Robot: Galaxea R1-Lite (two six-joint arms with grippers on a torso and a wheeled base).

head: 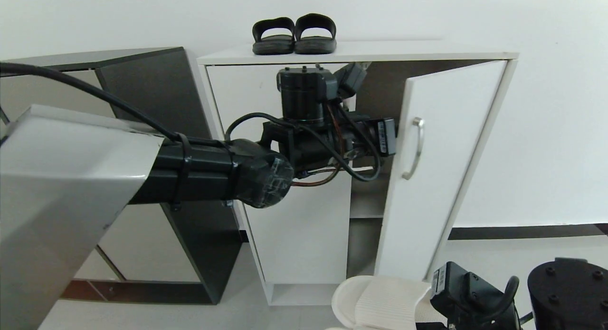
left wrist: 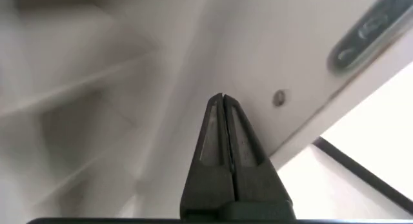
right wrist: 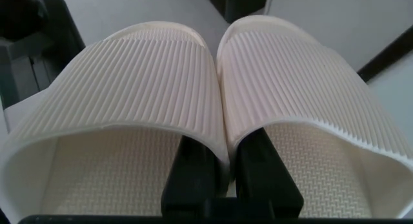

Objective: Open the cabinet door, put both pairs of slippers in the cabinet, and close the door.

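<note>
**Cabinet door ajar, white slippers held in front**

Your left arm (head: 213,168) is held out at the gap between the white cabinet (head: 285,244)'s shut left door and the right-hand cabinet door (head: 441,178). That door stands partly open, its metal handle (head: 414,149) facing out. Your left gripper (left wrist: 223,121) is clenched, its fingers pressed together with nothing between them. Its tip is near a white panel that carries a screw (left wrist: 279,98). Low in front of the cabinet, your right gripper (right wrist: 227,169) grasps the pair of white slippers (right wrist: 155,82). It pinches their two inner edges together, with the ribbed straps facing up. The pair of black slippers (head: 294,34) sits side by side on the cabinet's top. A dark cabinet (head: 156,92) stands just beside the white one, on your left.
</note>
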